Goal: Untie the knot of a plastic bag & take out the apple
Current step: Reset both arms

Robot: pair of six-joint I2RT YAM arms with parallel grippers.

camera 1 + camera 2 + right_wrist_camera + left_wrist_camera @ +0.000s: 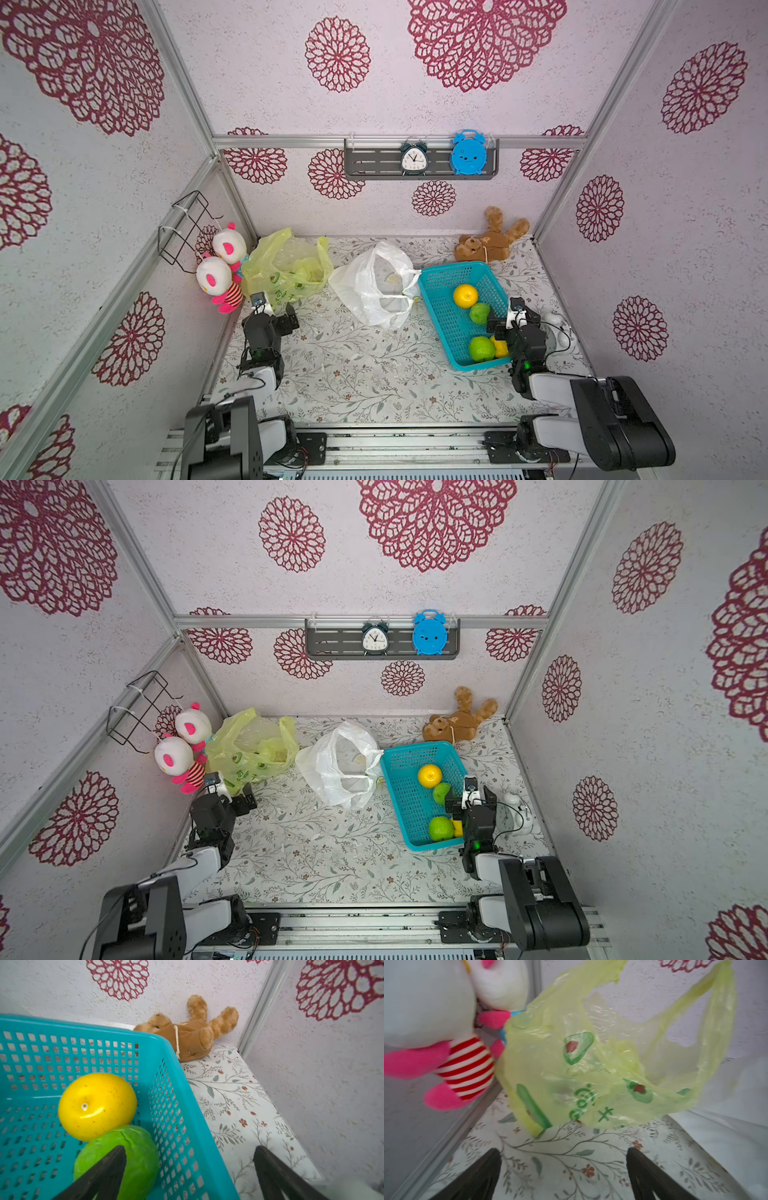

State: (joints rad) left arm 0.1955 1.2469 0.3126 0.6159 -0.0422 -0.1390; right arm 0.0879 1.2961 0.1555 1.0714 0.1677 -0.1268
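Note:
A white plastic bag (374,286) (338,766) lies mid-table with its mouth gaping; something pale shows inside. A yellow-green plastic bag (286,270) (591,1064) with avocado prints slumps at the back left, handles loose. I see no knot on either bag, and I cannot tell whether an apple is in them. My left gripper (277,311) (562,1150) is open and empty, just short of the yellow-green bag. My right gripper (513,318) (190,1147) is open and empty, straddling the right wall of the teal basket (440,316).
The teal basket (182,1105) holds a yellow round fruit (465,296) (96,1105) and green fruits (482,348) (133,1157). Two pink-and-white plush toys (222,270) hang at the left wall. A brown teddy bear (490,241) lies back right. A white object (559,328) sits by the right wall.

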